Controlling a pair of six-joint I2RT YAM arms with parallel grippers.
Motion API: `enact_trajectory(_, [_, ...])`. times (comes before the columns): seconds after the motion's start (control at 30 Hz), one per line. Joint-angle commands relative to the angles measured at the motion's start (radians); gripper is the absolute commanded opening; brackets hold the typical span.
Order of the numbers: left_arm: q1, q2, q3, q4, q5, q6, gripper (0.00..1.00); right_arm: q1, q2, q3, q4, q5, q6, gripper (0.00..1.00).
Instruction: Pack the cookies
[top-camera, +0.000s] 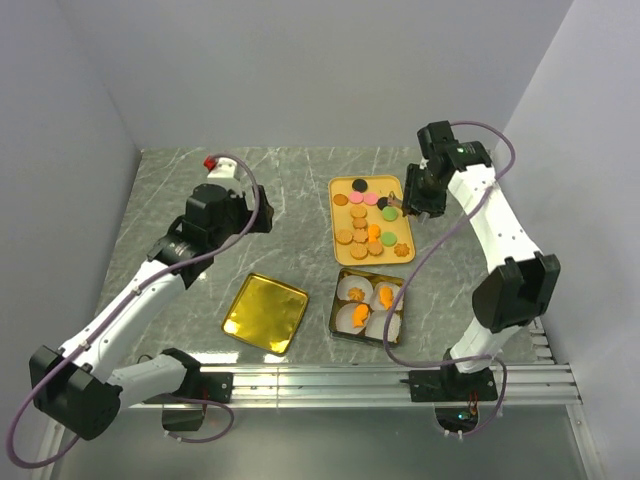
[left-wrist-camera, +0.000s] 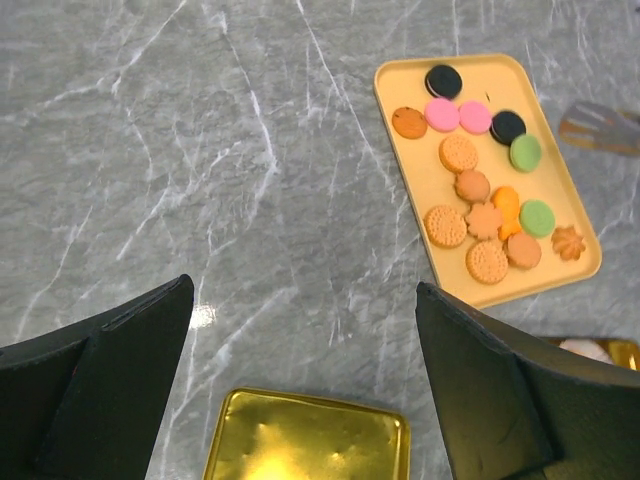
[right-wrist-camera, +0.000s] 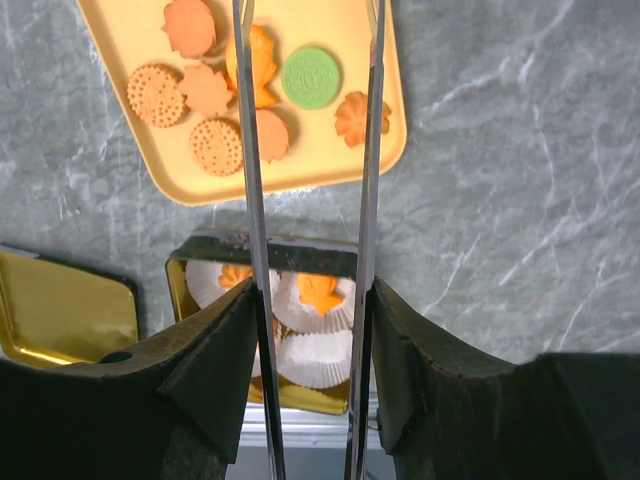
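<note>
Several cookies (top-camera: 362, 225), orange, tan, pink, green and black, lie on a yellow tray (top-camera: 385, 184). They also show in the left wrist view as cookies (left-wrist-camera: 485, 220) on that tray (left-wrist-camera: 400, 85). My right gripper (top-camera: 415, 200) hangs above the tray's right side, shut on metal tongs (top-camera: 390, 207). In the right wrist view that gripper (right-wrist-camera: 312, 290) presses both tongs blades (right-wrist-camera: 368, 150), whose tips run out of frame, with a green cookie (right-wrist-camera: 310, 77) between them. My left gripper (left-wrist-camera: 302, 285) stands open and empty over the marble, left of the tray.
A gold tin (top-camera: 332, 318) holding white paper cups sits just in front of the tray, with orange cookies (right-wrist-camera: 320, 292) in some cups. Its gold lid (top-camera: 265, 312) lies to the left, below the left gripper. Grey walls close in the table on three sides.
</note>
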Motion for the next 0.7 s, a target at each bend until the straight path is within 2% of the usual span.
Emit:
enact_trajectory(0.0, [-0.068, -0.055, -0.011, 0.021, -0.101, 0.112, 0.99, 0.0, 0.054, 0.066, 0.043, 0.021, -0.022, 0.53])
enact_trajectory(0.1, [-0.105, -0.063, -0.02, 0.011, -0.105, 0.1, 0.99, 0.002, 0.118, 0.118, 0.028, 0.017, -0.029, 0.54])
enact_trajectory(0.23, [-0.105, -0.058, -0.046, 0.064, -0.026, 0.054, 0.99, 0.006, 0.183, 0.171, 0.02, 0.014, -0.041, 0.55])
enact_trajectory(0.3, [-0.105, -0.011, -0.005, 0.049, -0.063, 0.077, 0.99, 0.006, 0.219, 0.209, 0.0, 0.028, -0.03, 0.55])
enact_trajectory(0.4, [-0.102, 0.057, 0.056, 0.02, -0.085, 0.095, 1.0, 0.008, 0.236, 0.211, 0.002, 0.044, -0.022, 0.56])
enact_trajectory(0.5, [-0.102, 0.075, 0.061, 0.04, -0.042, 0.098, 0.99, 0.009, 0.255, 0.205, -0.006, 0.047, -0.022, 0.56])
enact_trajectory(0.67, [-0.103, 0.083, 0.05, 0.038, -0.071, 0.114, 1.0, 0.029, 0.262, 0.186, 0.006, 0.032, -0.021, 0.56])
